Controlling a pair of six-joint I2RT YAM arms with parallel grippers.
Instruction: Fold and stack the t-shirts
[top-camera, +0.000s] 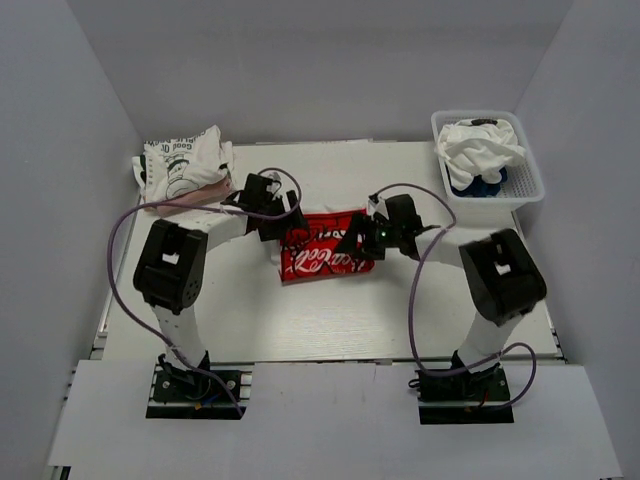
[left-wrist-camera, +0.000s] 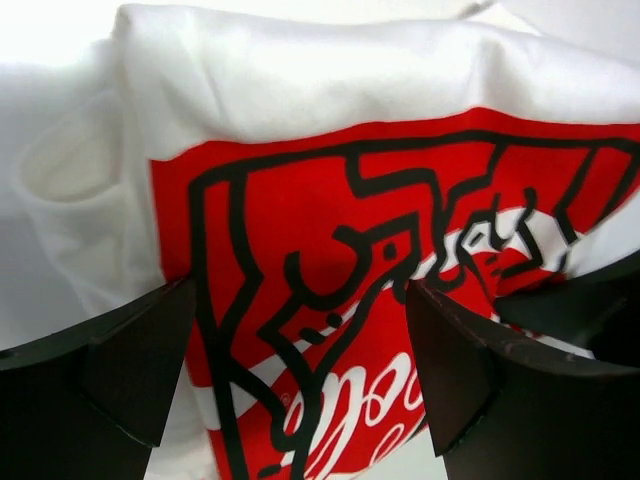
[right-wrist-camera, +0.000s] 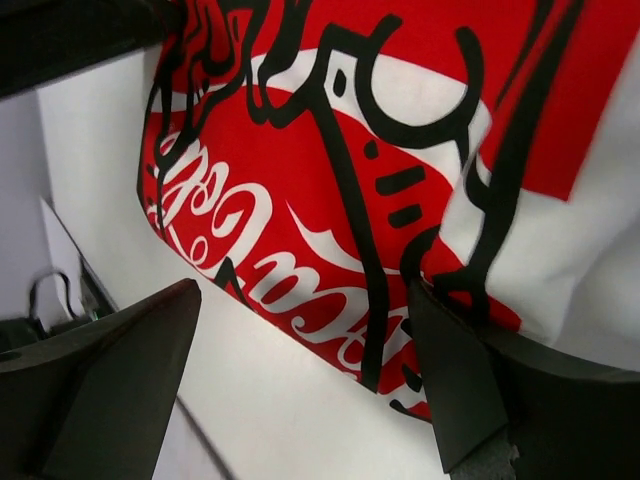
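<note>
A folded white t-shirt with a red print lies flat at the middle of the table. My left gripper hovers over its left end, jaws open; in the left wrist view the red print fills the space between the dark fingers of the left gripper. My right gripper is at the shirt's right end, also open. In the right wrist view the right gripper straddles the shirt's folded edge, with one finger over cloth and the other over bare table. Neither gripper holds cloth.
A stack of folded t-shirts, the top one white with dark lettering, sits at the back left. A white lattice basket at the back right holds a crumpled white shirt over a navy one. White walls enclose the table.
</note>
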